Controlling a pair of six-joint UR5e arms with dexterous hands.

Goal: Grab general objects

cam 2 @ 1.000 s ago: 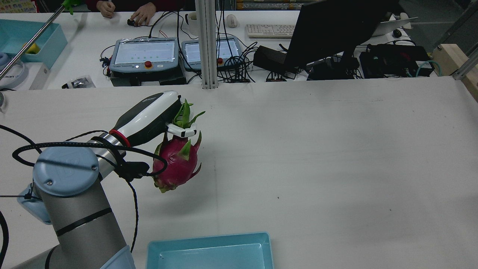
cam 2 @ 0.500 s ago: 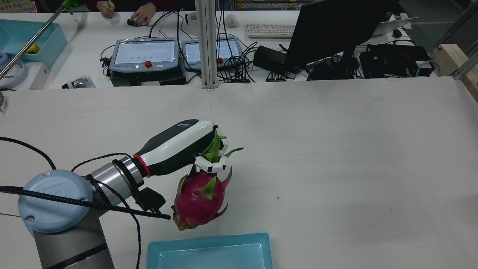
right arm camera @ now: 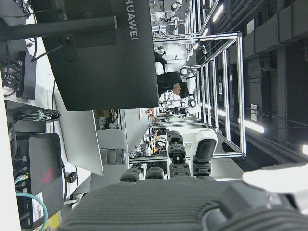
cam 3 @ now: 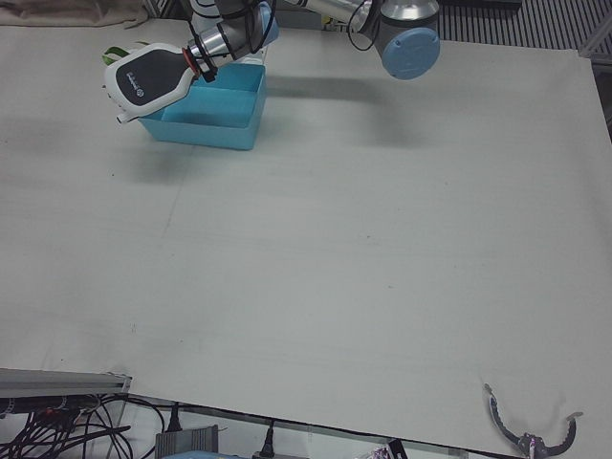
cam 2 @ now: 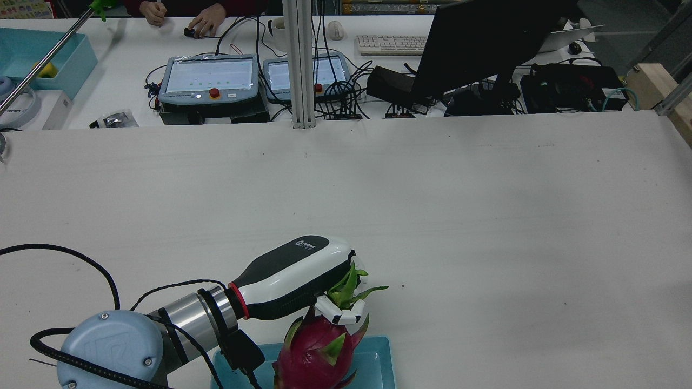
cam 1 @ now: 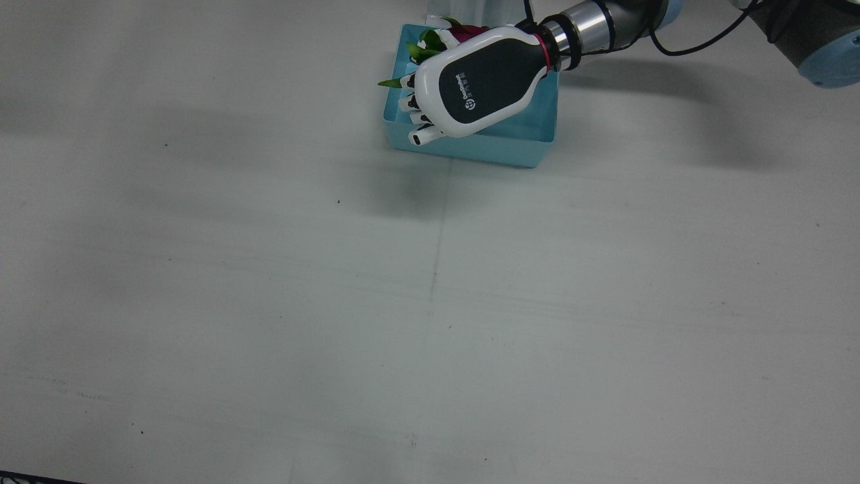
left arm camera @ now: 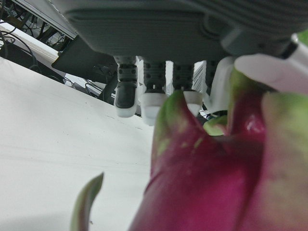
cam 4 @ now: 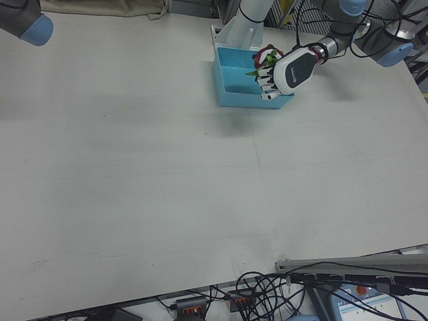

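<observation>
The left robot hand (cam 2: 303, 278) has a glossy white shell with a black back panel bearing a small white logo and lettering, and white segmented fingers (cam 1: 415, 121) with dark joints. A red ring meets a polished silver wrist cuff (cam 2: 186, 319). The arm's joint cap (cam 2: 111, 351) is pale blue with small screws, and black cables (cam 2: 81, 259) loop alongside it

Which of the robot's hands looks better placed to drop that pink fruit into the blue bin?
The left hand: it already grips the dragon fruit by its leafy top, hanging over the blue bin. The right hand holds nothing.
</observation>
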